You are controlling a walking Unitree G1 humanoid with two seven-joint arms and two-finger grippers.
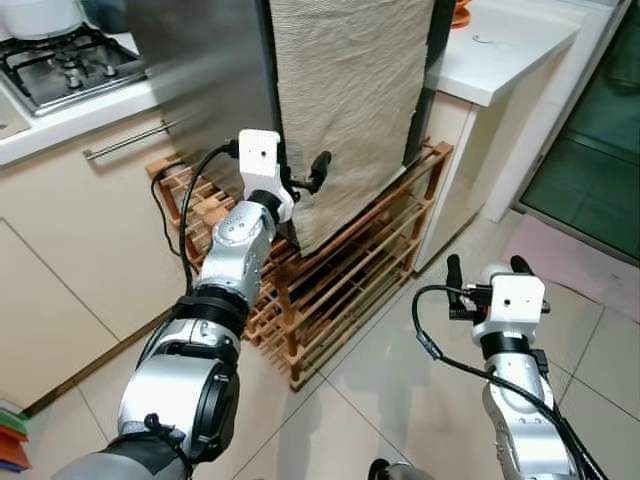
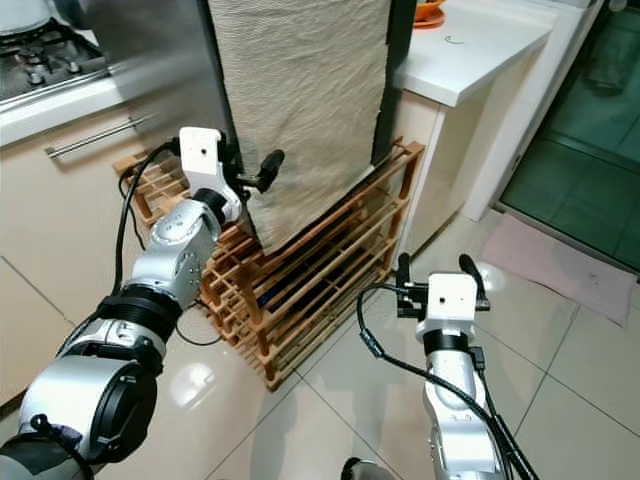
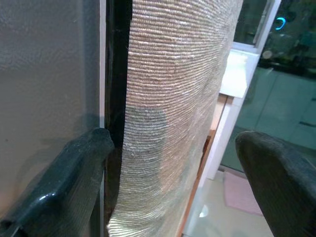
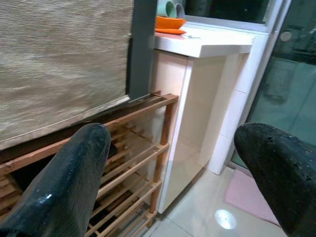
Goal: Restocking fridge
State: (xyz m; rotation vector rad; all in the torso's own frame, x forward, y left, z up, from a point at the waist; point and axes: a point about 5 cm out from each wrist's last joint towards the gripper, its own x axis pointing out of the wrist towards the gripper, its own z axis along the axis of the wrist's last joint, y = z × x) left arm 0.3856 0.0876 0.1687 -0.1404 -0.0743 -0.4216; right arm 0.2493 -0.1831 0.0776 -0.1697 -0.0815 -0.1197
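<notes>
The fridge (image 1: 210, 80) stands on a wooden rack, its steel side facing me and its door front draped in a beige woven cloth (image 1: 345, 100). My left gripper (image 1: 303, 172) is open at the lower door edge. In the left wrist view one of its fingers (image 3: 79, 168) rests by the black gap (image 3: 116, 98) between the steel side and the cloth-covered door, and the other finger (image 3: 276, 173) stands out past the cloth. My right gripper (image 1: 487, 265) hangs open and holds nothing, high over the tiled floor, facing the rack.
The slatted wooden rack (image 1: 340, 270) sticks out under the fridge. A gas stove (image 1: 65, 60) and a drawer handle (image 1: 125, 140) are on the left. A white counter (image 1: 500, 50) with an orange dish (image 4: 170, 22) is on the right, beside a glass door (image 1: 600, 130) and pink mat (image 1: 575, 260).
</notes>
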